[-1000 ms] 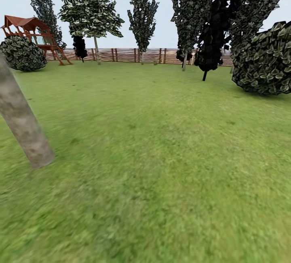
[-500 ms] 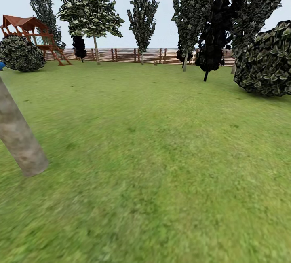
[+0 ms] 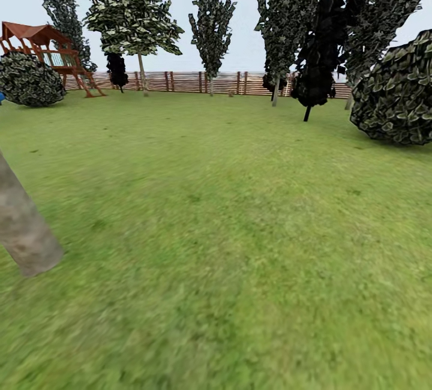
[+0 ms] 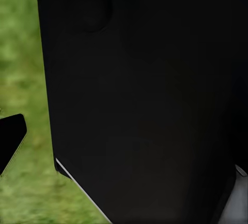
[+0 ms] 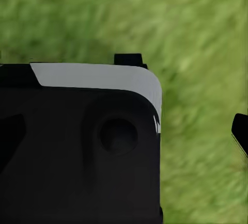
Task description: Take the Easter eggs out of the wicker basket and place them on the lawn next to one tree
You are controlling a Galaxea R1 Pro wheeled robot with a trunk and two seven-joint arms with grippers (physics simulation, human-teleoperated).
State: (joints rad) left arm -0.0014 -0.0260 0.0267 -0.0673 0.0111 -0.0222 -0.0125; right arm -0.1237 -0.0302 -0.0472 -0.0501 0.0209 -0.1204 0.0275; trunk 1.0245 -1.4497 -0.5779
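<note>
Your head camera looks out over the lawn (image 3: 240,228), a wide mottled green stretch running back to the brown slat fence (image 3: 198,82) that rings the garden. A pale grey-beige trunk (image 3: 21,228) leans in at the near left edge, its base on the grass, on your left arm's side. Far back left stands the wooden playset (image 3: 45,48), a round dark bush (image 3: 27,80) in front of it. A line of trees (image 3: 211,18) with speckled foliage stands along the fence, and a large dark bush (image 3: 396,99) sits on the right-arm side. At your left wrist, a big black body (image 4: 150,100) of the robot blocks most of the lens; blurred grass (image 4: 26,79) lies beside it, and a small black tip (image 4: 10,139) pokes in at the edge, so you cannot tell how the left hand stands. At your right wrist, a black-and-white housing (image 5: 82,141) sits over blurred grass (image 5: 196,38), with a dark tip (image 5: 240,131) at the frame edge; that hand's state cannot be told either.
</note>
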